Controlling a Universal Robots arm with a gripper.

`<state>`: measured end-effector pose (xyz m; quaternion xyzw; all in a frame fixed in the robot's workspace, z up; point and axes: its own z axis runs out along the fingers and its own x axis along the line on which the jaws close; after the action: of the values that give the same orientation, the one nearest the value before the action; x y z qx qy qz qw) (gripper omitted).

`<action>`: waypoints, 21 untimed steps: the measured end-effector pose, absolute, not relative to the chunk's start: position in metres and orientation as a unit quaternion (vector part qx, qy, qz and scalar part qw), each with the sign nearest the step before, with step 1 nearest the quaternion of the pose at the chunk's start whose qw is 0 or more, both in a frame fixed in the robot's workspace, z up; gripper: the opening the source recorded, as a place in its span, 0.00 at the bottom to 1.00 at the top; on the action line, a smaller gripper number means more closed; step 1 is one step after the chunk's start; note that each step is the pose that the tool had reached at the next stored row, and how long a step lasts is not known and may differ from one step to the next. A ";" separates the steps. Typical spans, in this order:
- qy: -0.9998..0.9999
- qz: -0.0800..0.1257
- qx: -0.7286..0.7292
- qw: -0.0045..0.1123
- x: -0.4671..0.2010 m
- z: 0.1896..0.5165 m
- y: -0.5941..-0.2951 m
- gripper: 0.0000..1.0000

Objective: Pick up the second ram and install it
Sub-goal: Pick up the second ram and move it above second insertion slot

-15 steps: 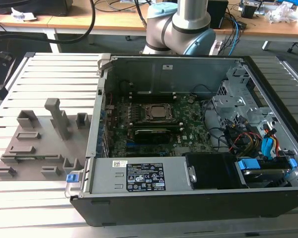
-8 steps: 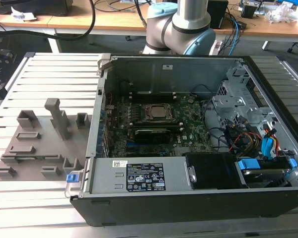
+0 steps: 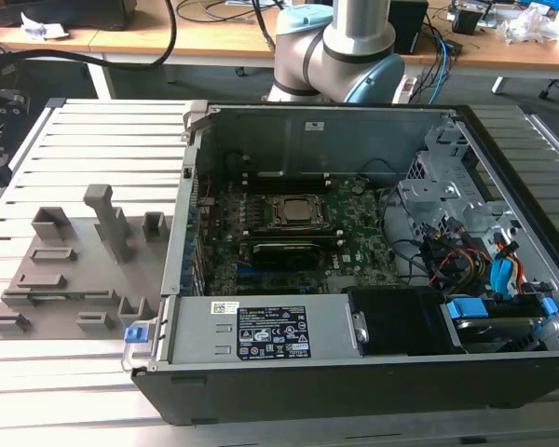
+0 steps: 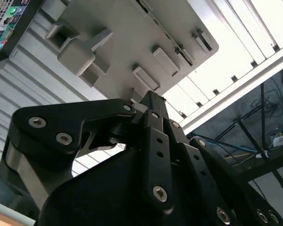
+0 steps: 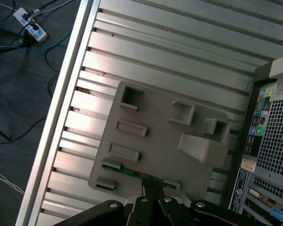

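The black fingers (image 5: pixel 148 190) are drawn close together, well away from the long, thin green circuit-board stick, the second ram (image 5: pixel 125 171). It sits in the long slot of the flat grey plastic holder tray (image 5: pixel 160 136) and in the first wrist view seems to run out to both sides of the fingertips. In the second wrist view the fingers (image 4: pixel 153 117) meet at the edge of the tray (image 4: pixel 132 33) nearest them, and its raised blocks and pockets lie beyond.

The tray rests on the slatted aluminium tabletop (image 5: pixel 179 61). Off to one side of the fingers, past the tray, stands the open black computer case (image 5: pixel 273 141), with small coloured stickers (image 5: pixel 260 110) on its back. Their print is too small to read.

In the exterior view the case (image 3: pixel 354 391) holds a large green motherboard (image 3: pixel 354 247) and a silver box with a white printed label (image 3: pixel 275 332). The writing on the label cannot be made out.
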<state>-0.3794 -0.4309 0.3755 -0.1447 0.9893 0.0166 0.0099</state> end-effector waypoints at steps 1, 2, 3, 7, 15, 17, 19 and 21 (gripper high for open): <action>0.988 0.017 -0.156 0.010 -0.379 0.376 -0.431 0.10; 0.986 0.017 -0.167 0.010 -0.379 0.376 -0.431 0.10; 0.983 0.017 -0.181 0.009 -0.379 0.376 -0.431 0.10; 0.973 0.017 -0.230 0.008 -0.379 0.376 -0.431 0.10; 0.957 0.018 -0.288 0.007 -0.379 0.376 -0.431 0.10; 0.952 0.018 -0.306 0.007 -0.379 0.376 -0.431 0.10; 0.945 0.018 -0.327 0.007 -0.379 0.376 -0.431 0.10; 0.938 0.018 -0.345 0.006 -0.379 0.376 -0.431 0.10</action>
<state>-0.3794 -0.4309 0.3755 -0.3448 0.9385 0.0183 0.0063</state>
